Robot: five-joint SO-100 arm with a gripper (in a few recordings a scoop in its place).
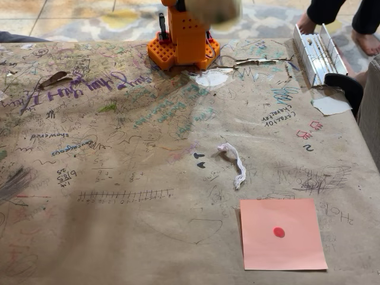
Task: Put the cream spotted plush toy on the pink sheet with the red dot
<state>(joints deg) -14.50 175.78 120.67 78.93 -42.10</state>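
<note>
The pink sheet (282, 234) lies flat near the table's front right, with its red dot (278, 231) at the centre and nothing on it. At the picture's top edge a blurred cream shape, the cream spotted plush toy (219, 9), hangs off the table just right of the orange arm (185, 35). The arm's base stands at the table's far edge. The toy is up in the air at the arm's tip, and the gripper's fingers are hidden behind it or cut off by the frame.
A white string (235, 164) lies mid-table between the arm and the sheet. A white paper scrap (212, 78) sits before the base, another (330, 105) at the right edge. A metal rail box (317, 53) and a person's feet (367, 37) are far right.
</note>
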